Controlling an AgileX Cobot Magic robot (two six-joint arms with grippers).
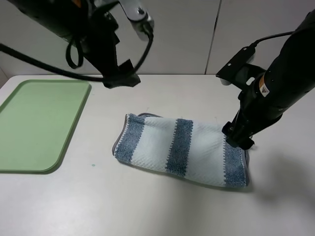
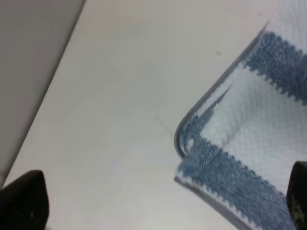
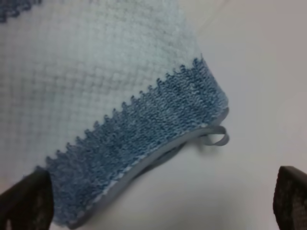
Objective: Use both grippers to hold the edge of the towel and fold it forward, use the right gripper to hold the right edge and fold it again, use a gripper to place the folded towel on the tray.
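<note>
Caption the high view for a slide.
Folded striped towel; right hand open at its right edge, left hand open overhead, green tray nearby.

No word, number or brand can be read anywhere. The one sign is a small orange-and-white sticker on the bulky matte-black right robot arm, its marking too small to read.

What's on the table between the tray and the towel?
Bare table, apart from a tiny greenish speck nearer the towel than the tray; the towel lies apart from it. Shows in the exterior high view.
</note>
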